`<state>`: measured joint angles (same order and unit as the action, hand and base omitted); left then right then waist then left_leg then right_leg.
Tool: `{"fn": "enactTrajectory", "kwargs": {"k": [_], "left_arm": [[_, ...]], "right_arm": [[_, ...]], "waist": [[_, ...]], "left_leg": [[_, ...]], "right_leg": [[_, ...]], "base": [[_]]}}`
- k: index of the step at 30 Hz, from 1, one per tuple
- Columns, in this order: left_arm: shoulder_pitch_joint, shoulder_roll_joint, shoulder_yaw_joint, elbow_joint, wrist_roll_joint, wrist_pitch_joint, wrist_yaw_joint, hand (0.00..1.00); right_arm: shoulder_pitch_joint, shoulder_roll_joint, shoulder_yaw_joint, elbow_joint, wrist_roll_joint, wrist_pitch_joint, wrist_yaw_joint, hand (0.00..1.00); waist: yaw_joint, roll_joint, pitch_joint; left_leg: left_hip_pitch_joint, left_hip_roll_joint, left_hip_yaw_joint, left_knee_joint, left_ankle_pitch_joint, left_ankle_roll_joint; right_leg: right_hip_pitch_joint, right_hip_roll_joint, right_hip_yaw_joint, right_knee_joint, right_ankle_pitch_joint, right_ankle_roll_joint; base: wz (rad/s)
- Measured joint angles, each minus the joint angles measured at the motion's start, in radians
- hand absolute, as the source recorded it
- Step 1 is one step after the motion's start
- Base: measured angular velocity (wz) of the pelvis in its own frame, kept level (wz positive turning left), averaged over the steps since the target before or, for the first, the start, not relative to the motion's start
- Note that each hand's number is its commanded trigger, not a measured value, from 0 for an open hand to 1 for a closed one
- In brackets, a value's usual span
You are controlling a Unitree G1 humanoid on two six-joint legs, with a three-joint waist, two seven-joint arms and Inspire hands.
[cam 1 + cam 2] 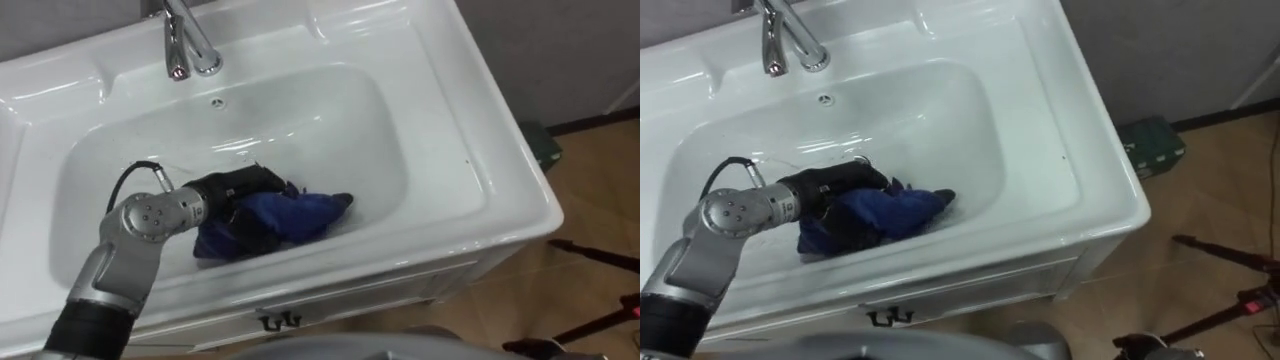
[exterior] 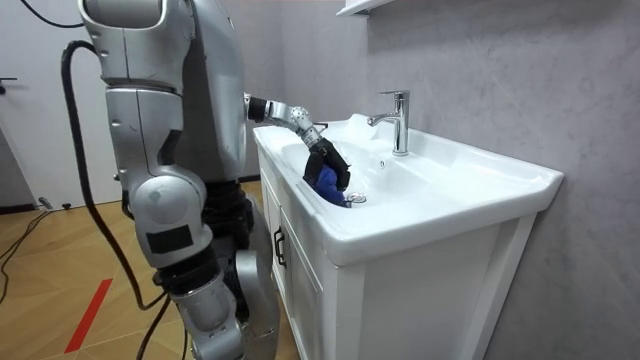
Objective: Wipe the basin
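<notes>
We stand upright against the front of a white vanity cabinet [image 2: 400, 290], which sits on the room view's right against a grey wall, on a wooden plank floor [image 1: 595, 200]. The cabinet carries a glossy white ceramic worktop [image 1: 480, 120], and sunk into it is a wide, rounded rectangular white basin [image 1: 330, 130]. At the back edge, behind the bowl, rises a chrome single-lever faucet [image 1: 185, 45], with its spout leaning out over the bowl. Our left arm comes in from the lower left, crosses the front rim and reaches down into the bowl.

A crumpled dark blue cloth [image 1: 295, 212] lies on the bottom of the basin, near the front wall and about midway along it, with one corner pointing right. Our black left hand [image 1: 240, 188] rests on top of the cloth's left part, and its fingers are bent down into the folds, gripping the bunched fabric. In the room view the hand hangs fingers-down inside the bowl, with blue fabric showing beneath it.

On the floor to the right of the cabinet sits a small dark green box [image 1: 1152, 140]. A dark metal pull handle [image 1: 282, 321] is fixed to the cabinet front below the rim. A small round overflow hole [image 1: 216, 101] shows in the basin's back wall, just below the faucet.
</notes>
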<state>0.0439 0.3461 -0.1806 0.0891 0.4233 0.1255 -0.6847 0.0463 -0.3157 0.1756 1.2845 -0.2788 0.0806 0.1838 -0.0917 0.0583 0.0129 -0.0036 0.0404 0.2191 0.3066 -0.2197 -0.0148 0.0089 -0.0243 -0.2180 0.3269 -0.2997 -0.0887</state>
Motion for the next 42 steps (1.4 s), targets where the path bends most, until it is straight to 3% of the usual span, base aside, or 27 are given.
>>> {"fn": "enactTrajectory", "kwargs": {"k": [4, 7, 17, 25, 34, 39, 42], "left_arm": [[0.002, -0.031, -0.003, 0.0, -0.002, -0.006, 0.022, 1.0], [0.002, -0.048, -0.015, 0.0, -0.041, -0.015, 0.049, 1.0], [-0.005, -0.098, -0.077, 0.015, -0.048, -0.025, 0.153, 1.0], [-0.088, -0.133, -0.156, 0.024, -0.06, -0.025, 0.182, 1.0], [-0.096, -0.138, -0.17, 0.028, -0.052, -0.025, 0.201, 1.0], [-0.09, -0.149, -0.182, 0.042, 0.066, -0.054, 0.252, 1.0], [-0.087, -0.151, -0.186, 0.058, 0.116, -0.052, 0.296, 1.0]], "right_arm": [[0.009, 0.015, 0.0, 0.003, -0.001, 0.0, -0.006, 0.0], [0.007, 0.037, 0.0, 0.004, -0.001, 0.001, -0.022, 0.0], [0.002, 0.048, 0.0, -0.002, -0.007, 0.004, -0.032, 0.0], [-0.015, 0.067, 0.038, -0.001, -0.013, 0.005, -0.025, 0.0], [0.002, 0.085, 0.036, 0.0, -0.047, 0.004, -0.006, 0.0], [0.008, 0.093, 0.008, 0.024, -0.046, 0.012, -0.006, 0.0], [0.008, 0.096, -0.003, 0.024, -0.042, 0.038, -0.006, 0.0]], "waist": [[-0.003, -0.02, -0.003], [-0.019, -0.033, -0.0008], [-0.052, -0.034, -0.0004], [-0.068, -0.033, -0.0001], [-0.077, -0.038, 0.0038], [-0.083, -0.04, 0.0068], [-0.086, -0.041, 0.0071]], "left_leg": [[0.003, 0.001, 0.015, -0.001, 0.0, 0.0], [0.0, 0.001, 0.018, 0.0, 0.0, 0.0], [-0.005, 0.0, 0.027, 0.004, -0.001, 0.001], [0.0, 0.001, 0.056, 0.0, -0.001, 0.001], [0.004, -0.002, 0.056, -0.007, -0.001, 0.001], [0.033, -0.005, 0.061, -0.027, -0.001, 0.002], [0.04, -0.003, 0.076, -0.037, 0.0, 0.002]], "right_leg": [[-0.002, 0.0, 0.011, 0.0, 0.001, 0.001], [-0.006, 0.0, 0.017, 0.0, 0.002, 0.003], [-0.01, -0.002, 0.021, -0.006, 0.009, 0.011], [-0.011, -0.005, 0.024, -0.003, 0.011, 0.015], [-0.003, -0.006, 0.024, -0.017, 0.015, 0.02], [0.026, -0.005, 0.024, -0.035, 0.017, 0.024], [0.025, -0.002, 0.028, -0.034, 0.017, 0.024]], "base": [[-0.07], [-0.05], [-0.01], [0.0], [0.01], [0.0], [-0.04]]}}
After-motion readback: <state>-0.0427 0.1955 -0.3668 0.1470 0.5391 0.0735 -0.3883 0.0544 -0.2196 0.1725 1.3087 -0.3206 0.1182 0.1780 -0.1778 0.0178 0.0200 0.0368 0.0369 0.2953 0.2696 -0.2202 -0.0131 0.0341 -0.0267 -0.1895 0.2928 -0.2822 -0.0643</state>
